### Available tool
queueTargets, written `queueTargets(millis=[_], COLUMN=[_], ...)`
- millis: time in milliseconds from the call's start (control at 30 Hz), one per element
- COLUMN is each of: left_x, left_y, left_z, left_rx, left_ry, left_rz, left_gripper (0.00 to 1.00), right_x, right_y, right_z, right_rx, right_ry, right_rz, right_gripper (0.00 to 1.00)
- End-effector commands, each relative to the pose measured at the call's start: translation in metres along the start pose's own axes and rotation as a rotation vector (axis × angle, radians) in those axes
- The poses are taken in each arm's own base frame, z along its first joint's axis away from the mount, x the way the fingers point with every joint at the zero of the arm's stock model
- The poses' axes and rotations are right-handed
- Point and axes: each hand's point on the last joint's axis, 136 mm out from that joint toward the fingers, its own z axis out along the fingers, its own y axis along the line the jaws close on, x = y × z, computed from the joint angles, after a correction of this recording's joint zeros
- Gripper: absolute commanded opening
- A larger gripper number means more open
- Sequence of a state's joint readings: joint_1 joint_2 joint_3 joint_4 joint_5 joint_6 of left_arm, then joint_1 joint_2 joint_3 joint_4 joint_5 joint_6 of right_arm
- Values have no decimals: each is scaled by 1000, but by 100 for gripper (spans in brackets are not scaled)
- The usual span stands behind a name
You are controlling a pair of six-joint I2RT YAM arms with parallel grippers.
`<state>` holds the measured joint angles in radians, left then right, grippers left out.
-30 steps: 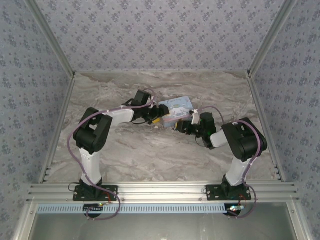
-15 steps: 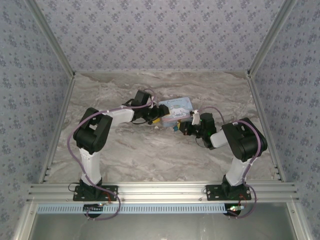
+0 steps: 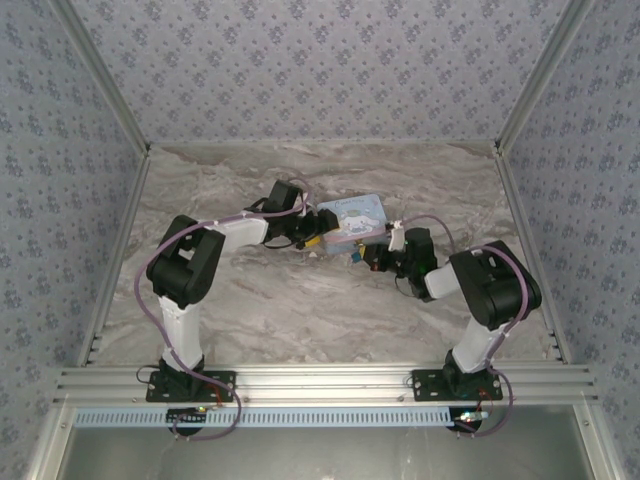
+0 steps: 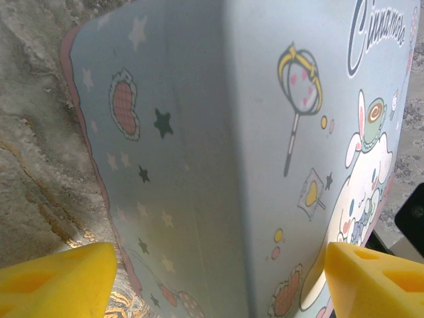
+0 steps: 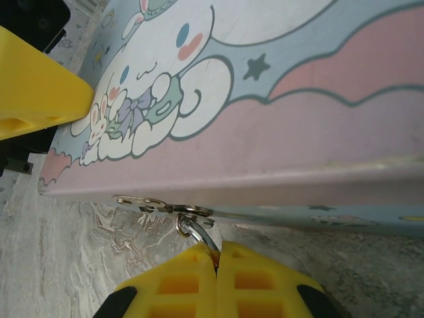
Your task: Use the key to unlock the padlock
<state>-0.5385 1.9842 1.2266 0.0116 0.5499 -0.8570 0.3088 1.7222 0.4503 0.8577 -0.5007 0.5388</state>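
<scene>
Top external view: a pale blue cartoon-printed box (image 3: 352, 213) lies near the middle of the marbled surface (image 3: 300, 320), between the two arms. The left arm (image 3: 230, 232) reaches to the box's left end. The right arm (image 3: 440, 275) reaches to its near side. The padlock (image 3: 356, 257) shows as a teal speck just beside the box's near edge, at the tip of the right jaws.

Left wrist view: the left jaws stand wide open, their yellow fingers (image 4: 56, 281) at the two lower corners of the frame. One finger is over the surface beside the box's edge, the other over the printed lid (image 4: 265, 132). Whether either touches the box cannot be told.

Right wrist view: the right jaws are closed, the yellow fingers (image 5: 173, 285) pressed together and pinching the padlock's thin silvery shackle (image 5: 197, 233). The shackle hooks into a small metal latch (image 5: 142, 201) on the box's side, under the lid's pink rim. The padlock's body is hidden by the fingers. One finger of the left jaws appears at upper left.
</scene>
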Motion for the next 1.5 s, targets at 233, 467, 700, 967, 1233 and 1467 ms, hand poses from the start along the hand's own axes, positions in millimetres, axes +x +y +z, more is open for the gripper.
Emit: queueTargets(millis=[233,467,700,967,1233,1467], left_x=[13,12,12,-10,-41,-62], left_y=[20,19,18,-13,-55,-63], left_z=[1,1,-2,-41,-110,-179], left_rx=[-53,-50,-44,8,49,26], left_ry=[27,26,19,-132,-397,-704], left_rz=[-21,-22,-18,64,201,295], left_gripper=[81,81,82,87,95,99], right_x=[-32,-38,-38,-38,-35,-31], right_y=[4,1,-2,6,24,48], right_z=[-22,-33,-36,-55,-89,-121], right_rx=[6,38,51,105,196,249], right_ry=[-125,-152,-150,-115,-1,106], right_rz=[12,48,66,-7,-51,-89], right_gripper=[4,4,4,3,3,3])
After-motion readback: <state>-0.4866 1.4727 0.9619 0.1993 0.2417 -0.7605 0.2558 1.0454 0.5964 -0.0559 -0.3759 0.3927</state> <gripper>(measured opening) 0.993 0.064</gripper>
